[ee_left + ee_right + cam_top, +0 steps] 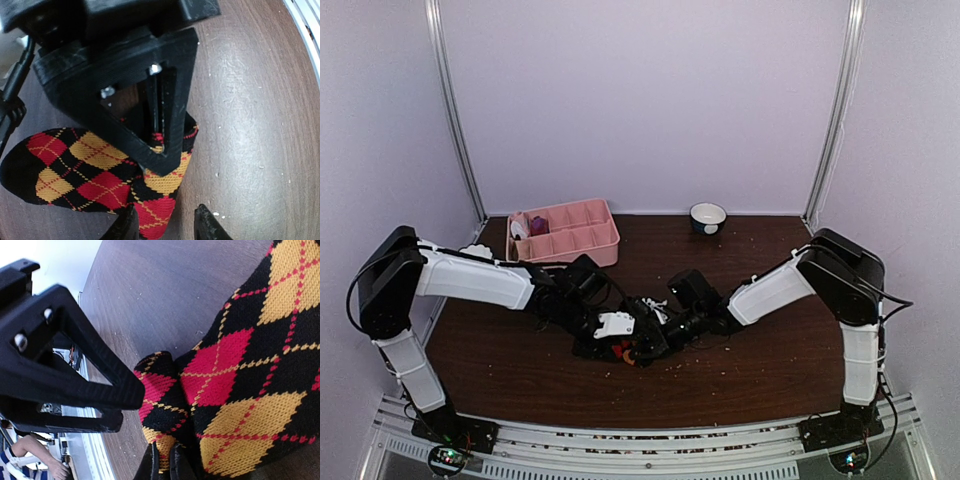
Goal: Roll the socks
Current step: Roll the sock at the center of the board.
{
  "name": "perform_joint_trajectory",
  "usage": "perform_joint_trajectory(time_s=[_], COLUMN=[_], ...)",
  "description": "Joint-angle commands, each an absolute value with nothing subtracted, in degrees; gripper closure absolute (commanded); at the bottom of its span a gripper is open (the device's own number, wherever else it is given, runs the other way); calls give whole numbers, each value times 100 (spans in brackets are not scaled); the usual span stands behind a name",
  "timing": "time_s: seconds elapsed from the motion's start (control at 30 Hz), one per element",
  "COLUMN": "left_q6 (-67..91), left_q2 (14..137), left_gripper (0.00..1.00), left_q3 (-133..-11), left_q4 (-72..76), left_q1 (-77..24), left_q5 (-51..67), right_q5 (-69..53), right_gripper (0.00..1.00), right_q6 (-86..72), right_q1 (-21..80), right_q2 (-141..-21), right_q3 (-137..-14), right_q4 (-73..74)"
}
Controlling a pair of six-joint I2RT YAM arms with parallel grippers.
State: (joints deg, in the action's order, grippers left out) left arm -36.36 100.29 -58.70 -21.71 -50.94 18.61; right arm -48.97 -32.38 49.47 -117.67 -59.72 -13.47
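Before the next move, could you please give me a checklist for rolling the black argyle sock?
1. Right gripper shut on the black fabric sock with red and yellow diamonds: ok.
2. Left gripper open, jaws either side of the sock's end: ok.
3. Sock rolled: not ok, it mostly lies flat on the brown wooden table.
4. How much fabric the right pinch holds: cannot tell.
5. Pink plastic compartment tray apart from both arms: ok.

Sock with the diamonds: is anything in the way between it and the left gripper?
Nothing visible is. The left gripper's open fingers straddle one end of the sock. The right gripper pinches the sock just beyond that spot, not in between.
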Motion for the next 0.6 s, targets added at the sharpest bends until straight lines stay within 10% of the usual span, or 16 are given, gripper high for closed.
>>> perform_joint_trajectory(time_s=[0.0,0.23,0.57], left_q6=[-3744,-3749,-3726], left_q2=[10196,10467,10911], left_gripper=[60,62,97], left_q3=[-6008,-6173,-6444], left_q4=[-2063,-2137,-2551], left_q1=[-5161,-5191,-5181], left_q5=[1794,1663,1734], right_q5=[-4550,-4583,-4485], right_gripper=[100,100,88], right_q6=[-3594,-3761,-3974], right_q1=[4967,4970,4951], right_q2=[-12146,-12149,-11928], right_q3=[-5831,-5813,-5523], right_q4=[-836,-991,-1556])
